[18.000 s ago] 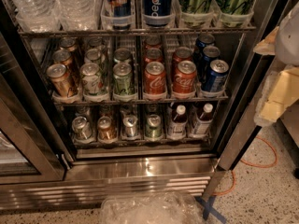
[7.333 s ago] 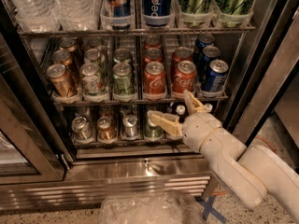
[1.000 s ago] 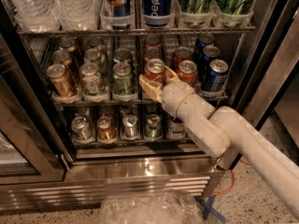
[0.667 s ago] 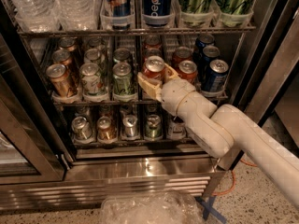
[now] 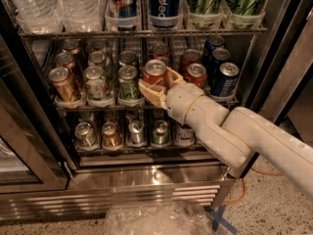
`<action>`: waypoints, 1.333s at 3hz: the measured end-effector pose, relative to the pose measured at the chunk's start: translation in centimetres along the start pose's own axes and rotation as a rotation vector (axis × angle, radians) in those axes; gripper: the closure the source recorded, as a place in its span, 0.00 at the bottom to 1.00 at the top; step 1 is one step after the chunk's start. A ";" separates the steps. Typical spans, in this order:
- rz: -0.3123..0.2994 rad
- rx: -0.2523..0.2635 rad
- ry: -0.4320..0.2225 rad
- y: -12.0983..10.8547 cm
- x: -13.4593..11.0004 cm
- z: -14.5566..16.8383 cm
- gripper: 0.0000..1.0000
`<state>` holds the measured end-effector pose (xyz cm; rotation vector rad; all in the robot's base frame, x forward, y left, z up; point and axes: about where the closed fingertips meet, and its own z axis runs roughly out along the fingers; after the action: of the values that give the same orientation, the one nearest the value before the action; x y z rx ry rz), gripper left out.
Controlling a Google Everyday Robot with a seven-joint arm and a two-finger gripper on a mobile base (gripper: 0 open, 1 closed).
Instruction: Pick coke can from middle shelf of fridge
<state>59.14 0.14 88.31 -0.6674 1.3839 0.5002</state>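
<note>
The fridge point(image 5: 146, 192) stands open in front of me. The middle shelf point(image 5: 98, 107) holds rows of bronze, green-and-white, red and dark blue cans. The front coke can point(image 5: 155, 71), red with a silver top, sits in the centre lane. My gripper point(image 5: 156, 80) comes in from the lower right and grips it. One cream finger point(image 5: 149, 93) lies across the can's lower left side and the other finger point(image 5: 174, 75) on its right side. Two more coke cans point(image 5: 197, 74) stand to the right, partly hidden by my wrist.
Dark blue cans point(image 5: 225, 80) stand at the shelf's right end, green-and-white cans point(image 5: 128, 81) and bronze cans point(image 5: 63, 83) on the left. The top rack holds water bottles and tall cans point(image 5: 165, 4). Small cans fill the lower rack point(image 5: 111, 135). The glass door point(image 5: 24, 151) is at left, and a plastic bag point(image 5: 156, 218) lies on the floor.
My gripper has shifted slightly left around the front coke can, and the can has moved with it. The other cans have not moved.
</note>
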 end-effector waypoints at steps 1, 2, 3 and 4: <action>-0.037 -0.084 -0.001 1.8 -1.4 -0.3 1.00; -0.041 -0.162 0.006 1.6 -2.0 -1.5 1.00; 0.032 -0.130 0.042 -0.9 -0.2 -3.4 1.00; 0.028 -0.135 0.046 -0.7 -0.3 -3.2 1.00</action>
<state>57.26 -2.60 88.53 -0.7740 1.4130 0.6076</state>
